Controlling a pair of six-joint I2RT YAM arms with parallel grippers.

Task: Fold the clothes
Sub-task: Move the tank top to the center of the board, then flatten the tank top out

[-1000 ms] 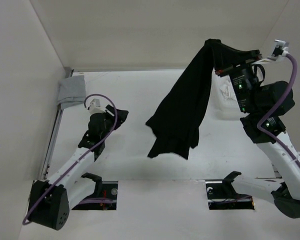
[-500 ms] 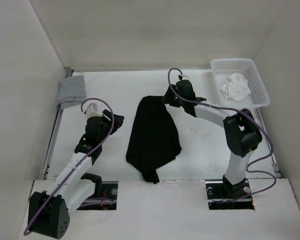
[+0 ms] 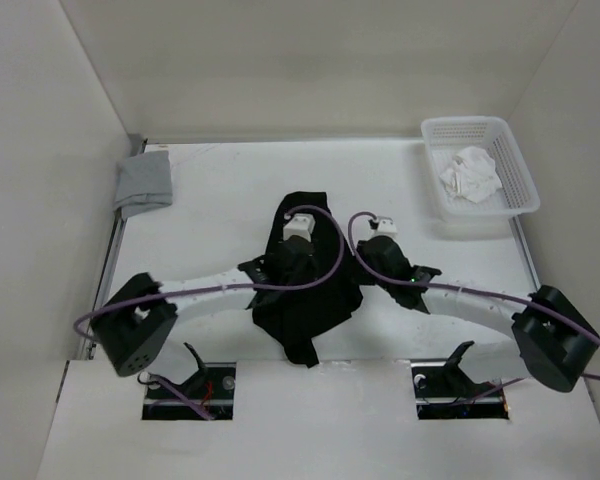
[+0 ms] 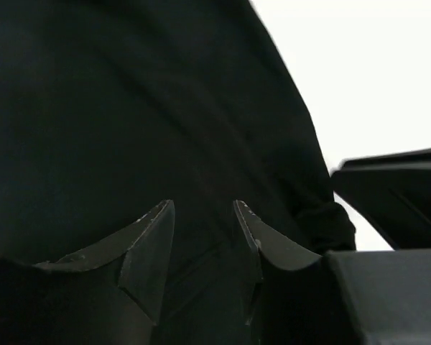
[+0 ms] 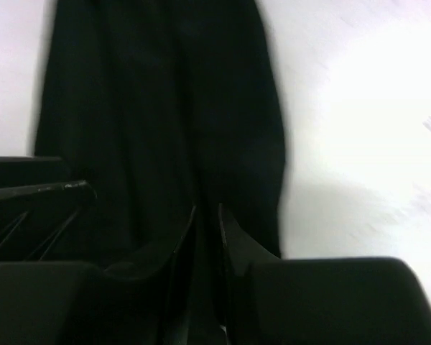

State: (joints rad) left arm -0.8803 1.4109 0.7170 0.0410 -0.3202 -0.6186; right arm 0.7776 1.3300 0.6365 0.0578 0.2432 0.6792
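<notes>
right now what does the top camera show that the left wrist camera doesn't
Only the top camera: the white basket holding a white cloth, the grey cloth at the far left corner, and the whole left arm and right arm meeting mid-table. Only the left wrist camera: the left gripper close up, its fingers parted just over the black garment. Both: that garment lying on the white table.
</notes>
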